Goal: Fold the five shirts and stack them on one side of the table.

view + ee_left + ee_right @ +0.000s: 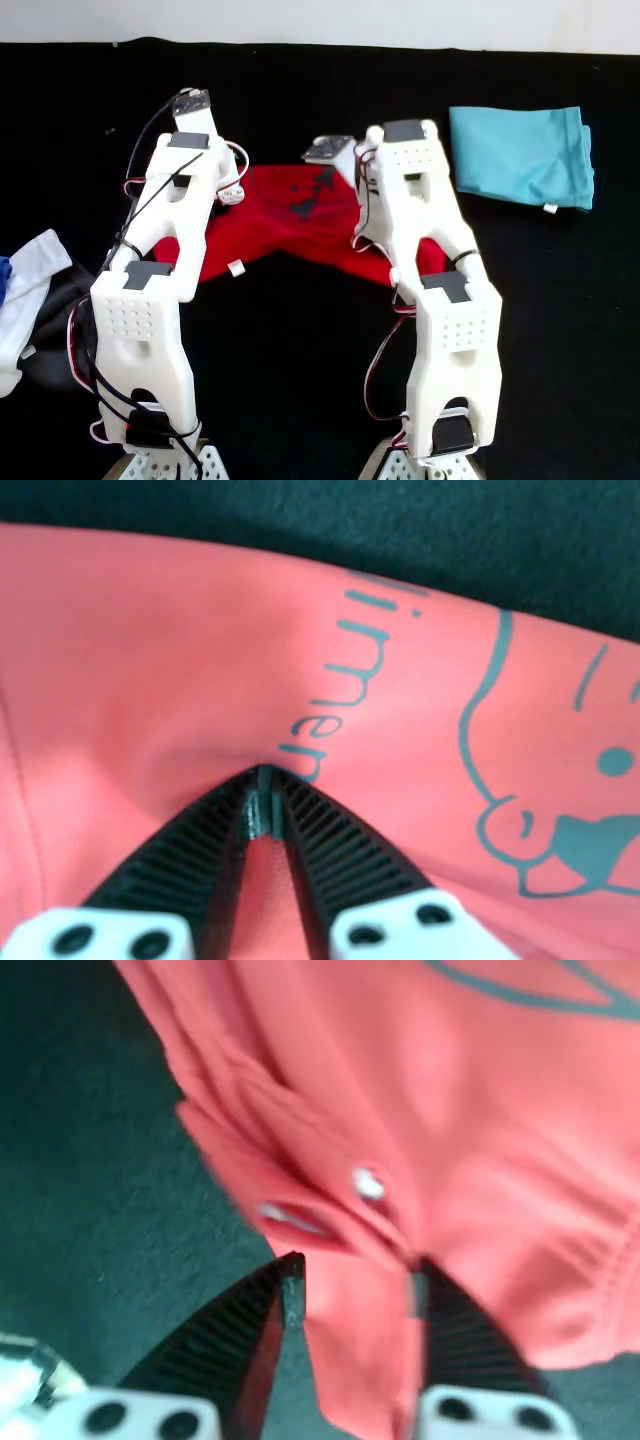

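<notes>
Shirt (270,228) lay crosswise between my arms; left gripper (262,780) pinched it, right gripper (352,1265) gaped astride its edge.

Red shirt (270,230) — partly behind arms (440,260)

White arms (150,300), black servos (452,435), red-white-black cables (375,370), ribbed black gripper fingers (190,850)

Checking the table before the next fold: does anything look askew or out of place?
The red shirt lies bunched and crooked on the table, its near edge arched instead of straight. A crumpled heap of white, blue and dark shirts sits at the table's left edge. The teal shirt is neatly folded.
</notes>
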